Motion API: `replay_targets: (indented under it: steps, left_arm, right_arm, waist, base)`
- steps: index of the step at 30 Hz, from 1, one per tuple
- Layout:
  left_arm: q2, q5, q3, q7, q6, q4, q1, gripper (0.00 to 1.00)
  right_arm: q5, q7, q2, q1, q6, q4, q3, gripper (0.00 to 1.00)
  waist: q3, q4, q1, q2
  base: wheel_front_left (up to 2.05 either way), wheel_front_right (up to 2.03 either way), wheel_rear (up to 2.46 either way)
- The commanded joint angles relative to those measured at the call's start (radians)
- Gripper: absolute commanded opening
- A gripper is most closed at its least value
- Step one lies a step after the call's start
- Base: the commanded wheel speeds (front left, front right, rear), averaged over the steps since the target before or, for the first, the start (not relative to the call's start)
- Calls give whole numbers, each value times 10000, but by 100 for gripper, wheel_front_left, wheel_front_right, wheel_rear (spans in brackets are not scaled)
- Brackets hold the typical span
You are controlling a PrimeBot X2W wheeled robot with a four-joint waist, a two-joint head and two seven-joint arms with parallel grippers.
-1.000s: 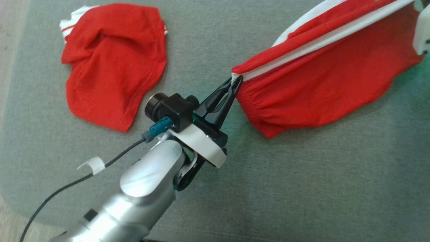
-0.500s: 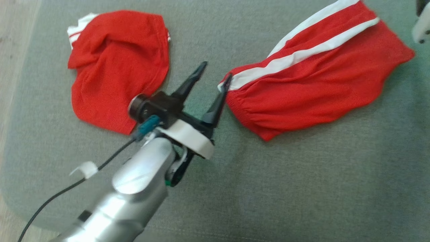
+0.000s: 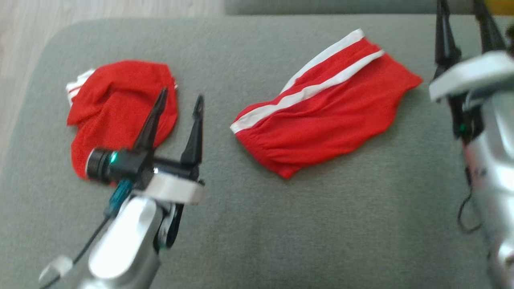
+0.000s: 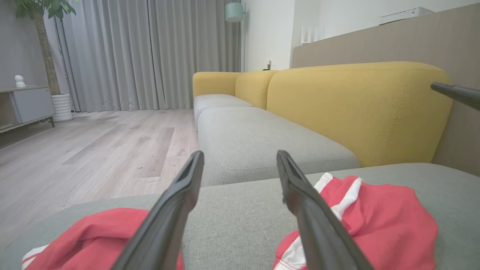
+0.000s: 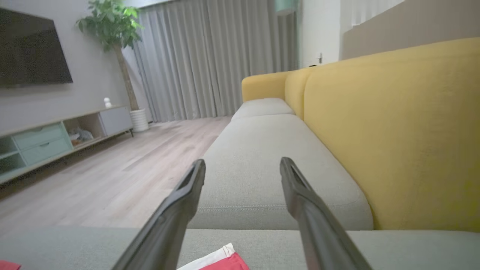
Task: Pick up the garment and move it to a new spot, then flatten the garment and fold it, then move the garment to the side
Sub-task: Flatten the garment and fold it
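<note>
The left gripper [image 3: 181, 95] has two long, dark, tapering fingers [image 3: 152, 120] on a black base. Just behind the base sits a white collar [image 3: 172, 192], and beside it a black cylindrical camera [image 3: 100, 162] with a small green light. A teal connector [image 3: 119, 194] under the camera feeds a dark cable [image 3: 90, 241] that carries a white tab [image 3: 56, 267]. Behind the collar runs a glossy silver forearm [image 3: 120, 245]. The right gripper [image 3: 461, 4] has like dark fingers, a white bracket [image 3: 470, 76], a silver casing [image 3: 494, 180] and a thin looped wire [image 3: 466, 216].
</note>
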State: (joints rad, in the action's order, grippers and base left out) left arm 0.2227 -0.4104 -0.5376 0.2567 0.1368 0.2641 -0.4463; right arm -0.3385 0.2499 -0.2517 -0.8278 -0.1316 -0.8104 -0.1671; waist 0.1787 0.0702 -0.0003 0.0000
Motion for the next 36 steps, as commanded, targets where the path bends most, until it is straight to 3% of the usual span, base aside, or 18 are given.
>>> replay_targets:
  steps: [1, 8, 16, 27, 36]
  left_arm:
    - [304, 148, 626, 50, 96, -458, 130, 100]
    - [23, 658, 1431, 50, 258, -864, 2023, 100]
    - [-527, 1272, 2089, 50, -22, -902, 3204, 100]
    - [-1105, 1960, 2449, 51, -822, -881, 2659, 100]
    - [-1405, 2297, 2454, 51, -1260, -736, 2168, 100]
  right_arm:
    - [19, 110, 363, 659, 9, 974, 265, 100]
    - [367, 115, 1589, 4415, 9, 3245, 899, 100]
    - [908, -62, 1974, 6651, 9, 4672, 950, 100]
    - [1253, -1483, 2010, 5636, 9, 5602, 1530, 100]
    - [1754, -3440, 1605, 3193, 9, 4445, 2867, 100]
  waist:
    - [-375, -343, 3, 0]
    - [-855, -751, 3, 0]
    - [-869, -877, 3, 0]
    - [71, -316, 3, 0]
    - [980, 486, 3, 0]
  base:
    - [0, 0, 0]
    - [0, 0, 0]
    - [0, 0, 0]
    - [0, 0, 0]
    - [0, 0, 0]
